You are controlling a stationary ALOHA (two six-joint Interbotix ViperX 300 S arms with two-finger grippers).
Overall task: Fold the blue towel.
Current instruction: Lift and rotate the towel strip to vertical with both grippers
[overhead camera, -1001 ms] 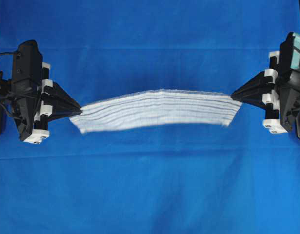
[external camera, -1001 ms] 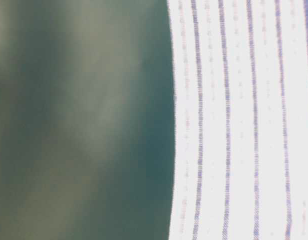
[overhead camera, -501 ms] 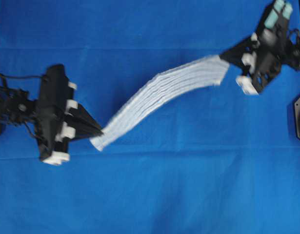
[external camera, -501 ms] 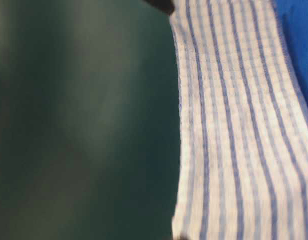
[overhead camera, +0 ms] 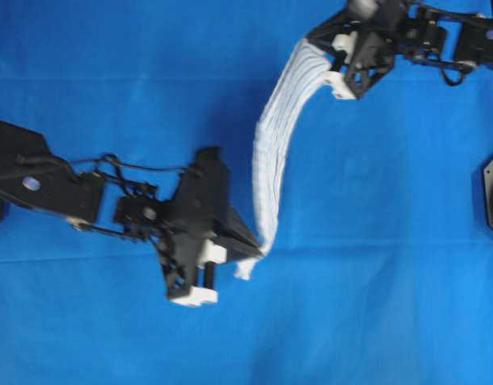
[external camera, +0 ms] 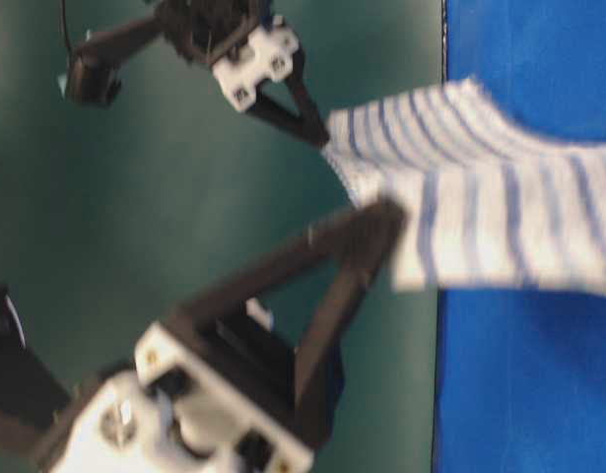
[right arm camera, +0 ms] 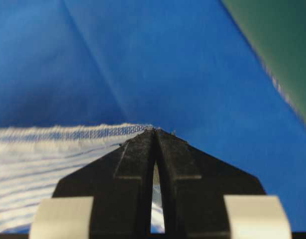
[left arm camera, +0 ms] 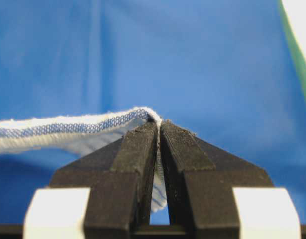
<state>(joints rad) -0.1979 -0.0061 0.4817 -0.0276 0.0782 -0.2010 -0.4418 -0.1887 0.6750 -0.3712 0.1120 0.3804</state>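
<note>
- Blue table covering [overhead camera: 374, 273] spread wide and smooth below; dark green backdrop [external camera: 135, 177] behind, seen from table level.
- Blue-striped white towel [overhead camera: 270, 152] strung in the air between both arms, sagging in a curve above the covering.
- Left gripper [left arm camera: 158, 130] and right gripper [right arm camera: 154, 133] each pinched tight on a towel corner.
- Likely trouble: a thin corner slipping loose mid-swing, or cloth twisting and landing skewed.

We see a plain solid-blue fabric table covering [overhead camera: 374, 281] spread across the whole overhead view, with faint creases running across it from side to side. In the table-level view its edge meets a dark green backdrop [external camera: 105, 197], blurred and without detail. The same green surface [right arm camera: 282, 45] shows at the upper right corner of both wrist views, beyond the blue covering.
</note>
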